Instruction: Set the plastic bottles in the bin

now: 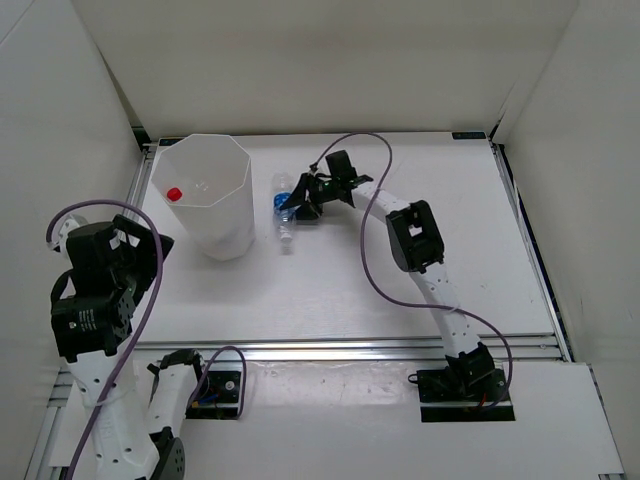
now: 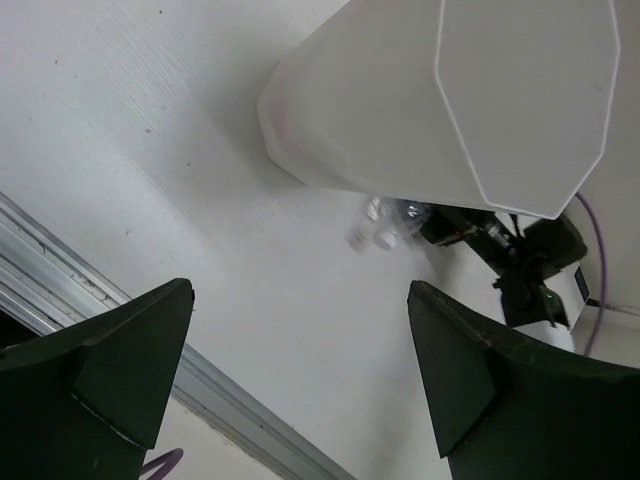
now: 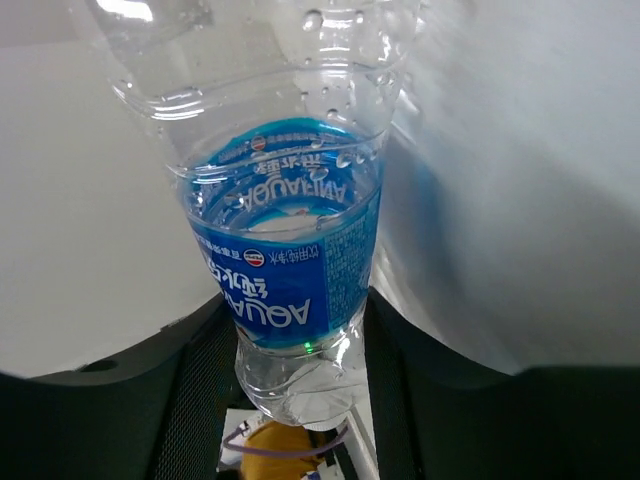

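The bin (image 1: 205,200) stands at the back left, and a red bottle cap (image 1: 174,193) shows inside it. My right gripper (image 1: 298,205) is just right of the bin, shut on the blue-label bottle (image 1: 282,204). In the right wrist view the bottle (image 3: 290,260) sits between both fingers (image 3: 195,400), base towards the camera. A white cap (image 2: 385,240) shows in the left wrist view. My left gripper (image 2: 300,290) is open and empty, held over the table in front of the bin (image 2: 450,100).
White walls enclose the table on three sides. An aluminium rail (image 1: 350,350) runs along the near edge and also shows in the left wrist view (image 2: 60,280). Purple cables (image 1: 370,270) loop off both arms.
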